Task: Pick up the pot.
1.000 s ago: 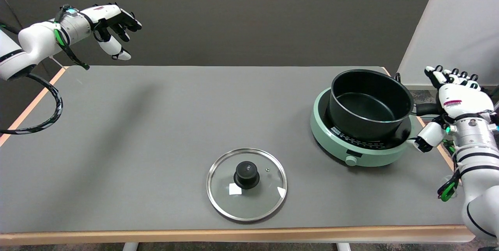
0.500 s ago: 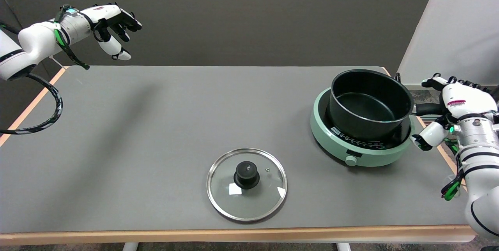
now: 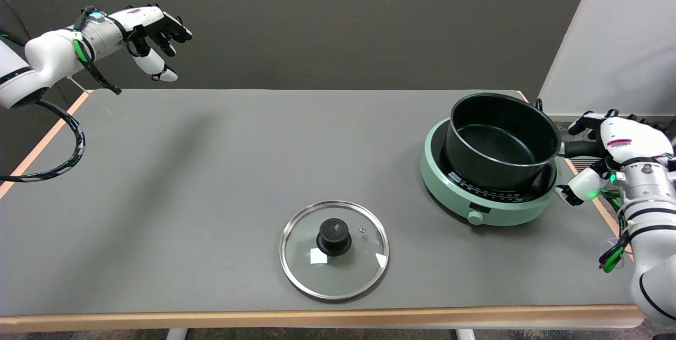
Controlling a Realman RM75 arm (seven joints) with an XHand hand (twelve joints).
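The black pot [image 3: 499, 142] stands on the green induction cooker [image 3: 488, 200] at the table's right side, empty, with its black handle [image 3: 578, 148] pointing right. My right hand [image 3: 615, 152] is at the end of that handle, fingers partly bent above it, not yet holding it; the thumb [image 3: 578, 190] sticks out below, apart from the handle. The handle's outer end is hidden under the hand. The pot's base still looks seated on the cooker, perhaps slightly tilted.
A glass lid [image 3: 334, 249] with a black knob lies flat near the table's front edge, left of the cooker. The idle left hand [image 3: 153, 28] hangs in the air at the upper left. The table's right edge [image 3: 599, 205] runs just under my right hand.
My right hand's fingers went from spread upward to partly bent above the pot handle. The pot nudged slightly to the right on the cooker.
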